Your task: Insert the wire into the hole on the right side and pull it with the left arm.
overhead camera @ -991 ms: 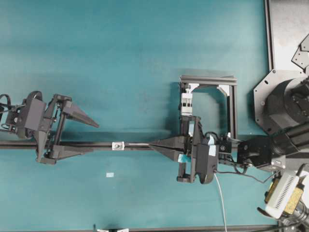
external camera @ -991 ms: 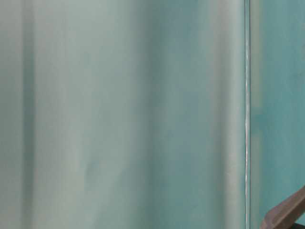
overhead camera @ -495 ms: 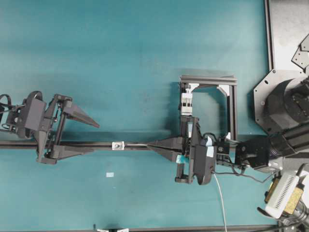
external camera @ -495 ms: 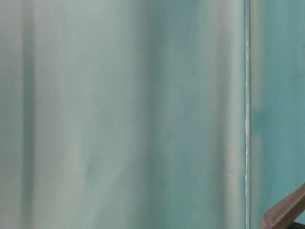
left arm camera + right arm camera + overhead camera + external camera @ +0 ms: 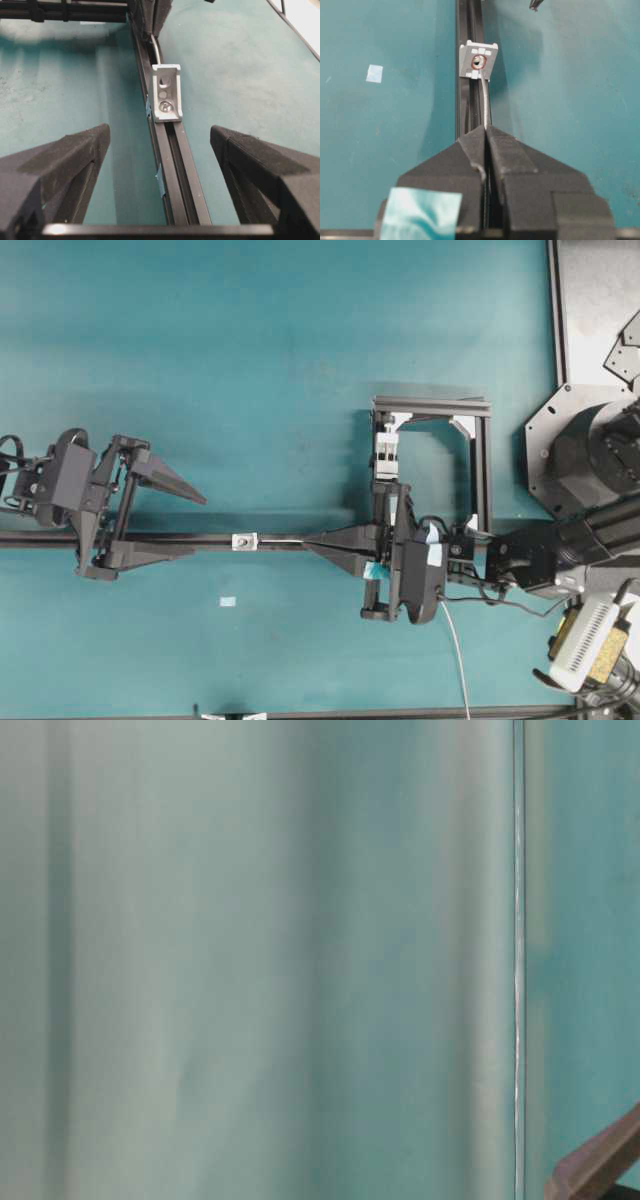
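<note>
Two grippers face each other along a black rail. Right gripper is clamped tight on the wire, whose tip reaches the hole in the small bracket. Left gripper stands wide apart, holding nothing, straddling the rail near the bracket.

thin grey wire, tip at block's hole

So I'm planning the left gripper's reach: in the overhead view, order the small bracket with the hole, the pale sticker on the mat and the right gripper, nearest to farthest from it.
From the open left gripper:
1. The bracket, on the black rail, just right of it.
2. The pale sticker, on the mat below the rail; close to the bracket's distance, slightly farther.
3. The right gripper, shut on the wire, farthest right.
</note>
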Tool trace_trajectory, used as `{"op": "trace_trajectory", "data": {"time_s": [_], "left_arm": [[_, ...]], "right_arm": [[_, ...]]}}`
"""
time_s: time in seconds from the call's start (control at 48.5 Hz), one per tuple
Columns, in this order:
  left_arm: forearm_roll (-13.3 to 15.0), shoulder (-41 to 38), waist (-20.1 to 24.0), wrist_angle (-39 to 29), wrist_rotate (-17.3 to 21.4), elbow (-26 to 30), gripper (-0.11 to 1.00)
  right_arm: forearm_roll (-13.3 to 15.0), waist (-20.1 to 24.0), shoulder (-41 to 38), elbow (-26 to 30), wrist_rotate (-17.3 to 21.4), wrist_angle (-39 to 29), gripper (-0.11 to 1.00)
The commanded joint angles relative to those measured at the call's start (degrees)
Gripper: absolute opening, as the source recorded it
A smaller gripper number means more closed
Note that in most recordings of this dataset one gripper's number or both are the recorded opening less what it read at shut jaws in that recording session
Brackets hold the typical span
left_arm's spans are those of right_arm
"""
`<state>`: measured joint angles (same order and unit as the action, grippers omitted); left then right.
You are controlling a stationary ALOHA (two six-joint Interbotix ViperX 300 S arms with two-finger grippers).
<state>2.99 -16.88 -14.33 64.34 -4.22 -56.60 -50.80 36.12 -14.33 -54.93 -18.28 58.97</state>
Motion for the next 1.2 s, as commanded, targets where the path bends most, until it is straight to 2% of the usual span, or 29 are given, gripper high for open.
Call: {"op": "trace_trajectory", "data": {"time_s": [0.0,1.176], "left_arm": [[0.1,0.8,-0.3,0.6,0.0,0.6,0.73],[0.0,0.8,-0.9,0.3,0.2,1.1,0.73]], "right_arm": [[-0.1,0.4,0.7,0.9,0.2,0.7,0.03],[0.0,-0.9,-2.7,4.0,-0.3,1.9,0.03]]}}
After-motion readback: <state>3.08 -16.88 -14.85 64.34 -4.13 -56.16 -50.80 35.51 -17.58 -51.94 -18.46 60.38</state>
